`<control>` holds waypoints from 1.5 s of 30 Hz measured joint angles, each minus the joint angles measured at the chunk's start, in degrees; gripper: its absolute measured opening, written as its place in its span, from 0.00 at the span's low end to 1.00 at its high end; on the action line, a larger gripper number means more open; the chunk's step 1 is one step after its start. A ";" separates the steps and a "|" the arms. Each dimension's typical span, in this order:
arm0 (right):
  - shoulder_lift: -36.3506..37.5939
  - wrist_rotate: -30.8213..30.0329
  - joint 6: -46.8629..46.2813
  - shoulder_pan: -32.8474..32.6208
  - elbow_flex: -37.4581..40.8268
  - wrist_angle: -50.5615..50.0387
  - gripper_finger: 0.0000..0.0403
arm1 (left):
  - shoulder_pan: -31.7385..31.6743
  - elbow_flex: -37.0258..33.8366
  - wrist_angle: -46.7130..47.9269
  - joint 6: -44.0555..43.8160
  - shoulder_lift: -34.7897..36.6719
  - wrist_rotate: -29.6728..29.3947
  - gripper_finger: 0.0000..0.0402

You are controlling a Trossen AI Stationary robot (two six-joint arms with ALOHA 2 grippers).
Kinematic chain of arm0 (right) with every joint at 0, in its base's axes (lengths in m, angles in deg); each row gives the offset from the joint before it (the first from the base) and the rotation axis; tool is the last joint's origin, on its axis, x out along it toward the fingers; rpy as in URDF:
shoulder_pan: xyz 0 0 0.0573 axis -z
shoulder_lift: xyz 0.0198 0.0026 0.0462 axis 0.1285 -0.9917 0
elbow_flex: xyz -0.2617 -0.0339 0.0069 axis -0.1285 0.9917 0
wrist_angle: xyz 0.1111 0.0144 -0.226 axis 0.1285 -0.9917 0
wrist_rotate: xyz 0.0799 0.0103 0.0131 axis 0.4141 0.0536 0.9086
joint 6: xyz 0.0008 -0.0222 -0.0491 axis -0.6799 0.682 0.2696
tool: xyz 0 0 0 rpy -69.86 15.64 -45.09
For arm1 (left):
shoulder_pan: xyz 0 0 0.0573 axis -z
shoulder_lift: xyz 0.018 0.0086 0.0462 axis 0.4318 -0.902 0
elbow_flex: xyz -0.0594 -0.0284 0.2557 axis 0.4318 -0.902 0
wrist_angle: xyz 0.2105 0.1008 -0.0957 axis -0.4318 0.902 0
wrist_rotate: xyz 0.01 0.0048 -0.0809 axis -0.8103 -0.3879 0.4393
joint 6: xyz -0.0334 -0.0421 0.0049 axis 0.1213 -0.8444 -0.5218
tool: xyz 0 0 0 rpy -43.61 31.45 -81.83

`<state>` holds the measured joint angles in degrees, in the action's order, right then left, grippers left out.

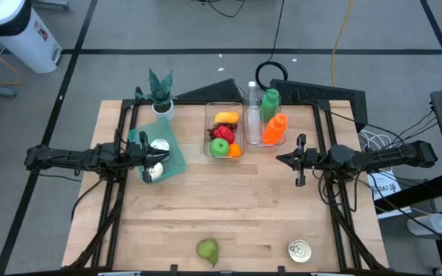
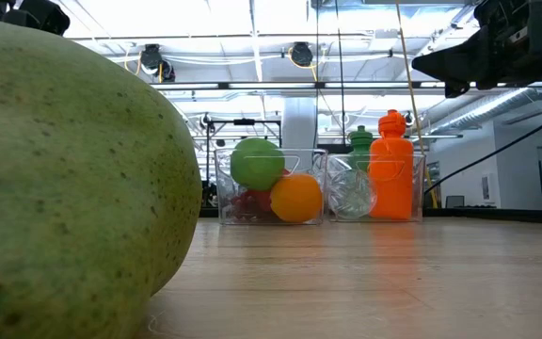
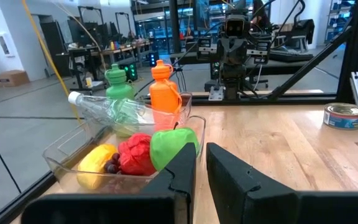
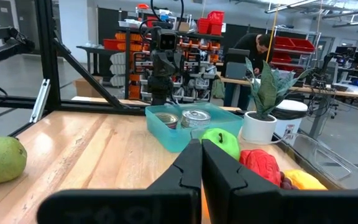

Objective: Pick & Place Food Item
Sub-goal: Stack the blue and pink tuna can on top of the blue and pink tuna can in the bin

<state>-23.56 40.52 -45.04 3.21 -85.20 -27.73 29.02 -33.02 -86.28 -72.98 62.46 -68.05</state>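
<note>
A green pear (image 1: 207, 249) lies on its side near the table's near edge; it fills the left of the low view (image 2: 64, 179) and shows in the right wrist view (image 4: 2, 160). A clear container (image 1: 206, 115) at the far middle holds a green apple, an orange, a red fruit and a banana. My left gripper (image 1: 165, 157) hovers over a teal tray (image 1: 176, 161), shut and holding nothing, its fingers (image 3: 185, 177) pointing toward the container (image 3: 61, 163). My right gripper (image 1: 279, 159) hovers right of the container, shut and holding nothing (image 4: 201, 149).
A tin can (image 1: 299, 251) stands near the near-right corner. The teal tray holds two cans (image 4: 194, 117). A potted plant (image 1: 161, 96) stands at the far left. A second clear bin holds an orange bottle (image 1: 273, 129), a green bottle and a clear bottle. A person (image 4: 257, 53) stands in the room beyond the table.
</note>
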 joint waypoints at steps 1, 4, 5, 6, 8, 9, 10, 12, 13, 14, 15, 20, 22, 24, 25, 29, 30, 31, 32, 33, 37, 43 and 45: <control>0.00 -0.02 0.06 -0.01 0.00 0.00 0.00 | 0.00 0.00 -0.01 0.16 0.00 0.00 0.12; 0.00 0.01 -0.61 -0.02 0.00 0.43 0.00 | 0.00 0.00 -0.02 -0.12 0.00 0.00 0.12; -0.02 0.03 -1.06 -0.01 0.00 1.12 0.00 | 0.00 0.00 -0.02 -0.31 0.00 0.00 0.12; -0.20 0.27 -1.18 -0.27 0.00 2.07 0.00 | 0.00 0.00 -0.01 -0.49 0.00 0.00 0.12; -1.02 1.50 -0.47 -1.68 -0.02 4.13 0.00 | 0.00 0.00 -0.02 -0.94 0.00 0.00 0.12; -1.68 2.01 0.21 -2.79 -0.04 5.33 0.00 | 0.00 0.00 -0.01 -1.17 0.00 -0.01 0.12; -2.42 2.10 0.80 -4.07 -0.31 5.99 0.00 | 0.00 0.00 -0.01 -1.31 0.00 0.00 0.12; -3.94 1.88 1.56 -6.63 -1.38 5.94 0.00 | 0.00 0.00 0.00 -1.26 0.00 0.00 0.12; -5.05 1.81 1.90 -7.98 -2.26 5.27 0.00 | 0.00 0.00 0.00 -1.01 -0.02 -0.02 0.12; -6.09 1.80 1.99 -9.39 -3.36 4.68 0.00 | 0.02 0.00 -0.02 -0.48 -0.02 -0.02 0.12; -7.26 1.80 2.18 -10.68 -4.59 3.98 0.00 | 0.00 0.00 -0.02 -0.20 -0.02 0.00 0.12; -15.16 -3.14 2.29 -17.85 -11.18 -0.52 0.00 | 0.00 0.00 0.00 0.17 -0.02 -0.04 0.12; -18.80 -5.96 1.89 -20.54 -13.82 -2.96 0.00 | 0.00 0.00 0.00 0.19 -0.02 -0.02 0.12; -22.42 -7.40 1.31 -22.92 -16.58 -5.69 0.00 | 0.00 0.00 0.02 0.19 -0.02 -0.02 0.12; -24.15 -7.23 1.22 -23.92 -17.96 -7.46 0.00 | 0.00 0.00 0.04 0.19 0.00 -0.04 0.12; -30.12 -7.01 -4.55 -28.28 -24.19 -16.14 0.00 | 0.00 0.00 0.17 0.20 -0.02 -0.03 0.12; -31.46 -6.99 -7.52 -29.43 -25.95 -19.00 0.00 | 0.00 0.00 0.18 0.19 -0.02 -0.02 0.12; -32.86 -7.00 -10.70 -30.60 -27.67 -22.20 0.00 | 0.00 0.00 0.19 0.16 -0.02 -0.03 0.12; -34.21 -7.01 -13.83 -31.87 -29.18 -25.28 0.00 | 0.00 0.00 0.17 0.02 -0.02 -0.04 0.12; -35.47 -6.99 -16.64 -33.20 -30.41 -28.25 0.00 | 0.00 0.00 0.18 -0.05 -0.02 -0.04 0.12; -38.88 -5.13 -26.80 -37.83 -33.32 -36.45 0.00 | 0.00 0.00 0.18 -0.20 -0.02 -0.02 0.12; -42.48 0.80 -41.29 -43.79 -33.38 -39.32 0.00 | 0.00 0.00 0.22 -0.21 -0.02 -0.02 0.12; -44.01 2.80 -45.52 -45.47 -33.35 -36.75 0.00 | 0.00 0.00 0.21 -0.20 -0.02 -0.04 0.12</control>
<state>-67.57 43.32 -90.56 -42.26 -118.55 -64.48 29.02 -33.02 -86.07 -73.18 62.44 -68.09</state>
